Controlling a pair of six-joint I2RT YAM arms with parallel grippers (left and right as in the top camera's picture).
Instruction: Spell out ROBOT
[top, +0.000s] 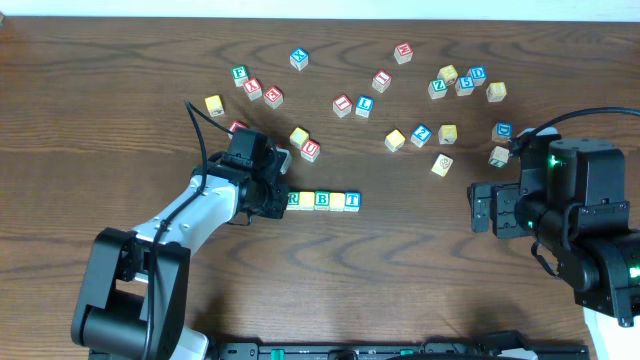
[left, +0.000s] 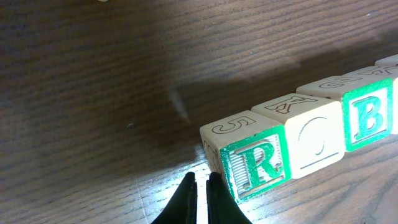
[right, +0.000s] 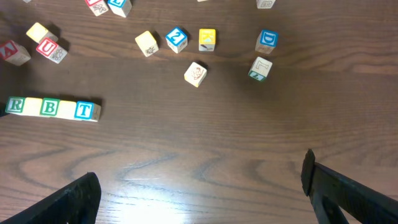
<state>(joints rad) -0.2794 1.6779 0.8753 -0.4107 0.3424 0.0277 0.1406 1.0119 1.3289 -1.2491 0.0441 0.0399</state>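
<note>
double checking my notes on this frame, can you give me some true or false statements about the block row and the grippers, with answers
1. The R block lies right beside the left gripper. True.
2. The left gripper grips the R block. False: its jaws are shut on nothing, next to the block.
3. The right gripper is open. True.
4. The B block has a red letter. False: its letter is green.

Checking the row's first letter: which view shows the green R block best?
Left wrist view: the R block fills the foreground, its letter sharp. Overhead and right wrist show it only as a tiny, distant cube.
</note>
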